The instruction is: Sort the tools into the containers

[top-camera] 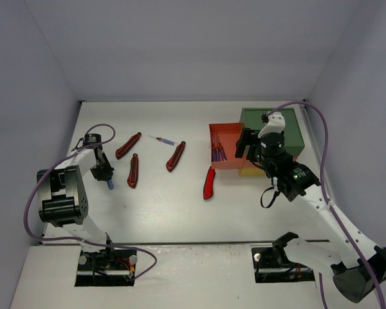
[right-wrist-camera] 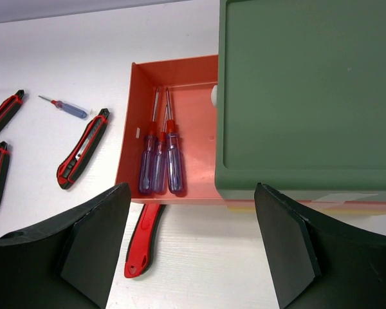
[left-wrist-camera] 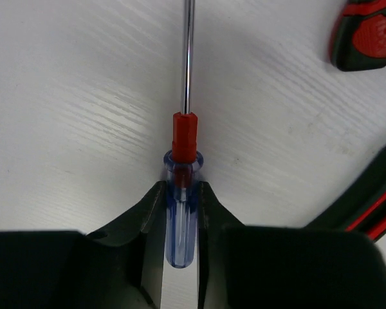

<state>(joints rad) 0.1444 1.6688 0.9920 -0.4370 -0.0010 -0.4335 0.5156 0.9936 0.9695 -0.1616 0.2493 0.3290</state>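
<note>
Although the top view shows only a blue stub under my left claw [top-camera: 106,174] near the table's [top-camera: 180,212] left edge, the left wrist camera settles it. The fingers are clamped on the clear blue handle of a slim screwdriver [left-wrist-camera: 181,222], whose shaft is cut off by the frame's upper edge. My right claw [right-wrist-camera: 192,190] stands wide apart, holding nothing, above the drawer unit [top-camera: 294,138] at the far right corner. My arm hides much of that unit from above. The right wrist view shows three screwdrivers [right-wrist-camera: 159,164] inside the pulled-out red-orange drawer [right-wrist-camera: 125,151]. The yellow layer [top-camera: 246,172] is barely a sliver.
</note>
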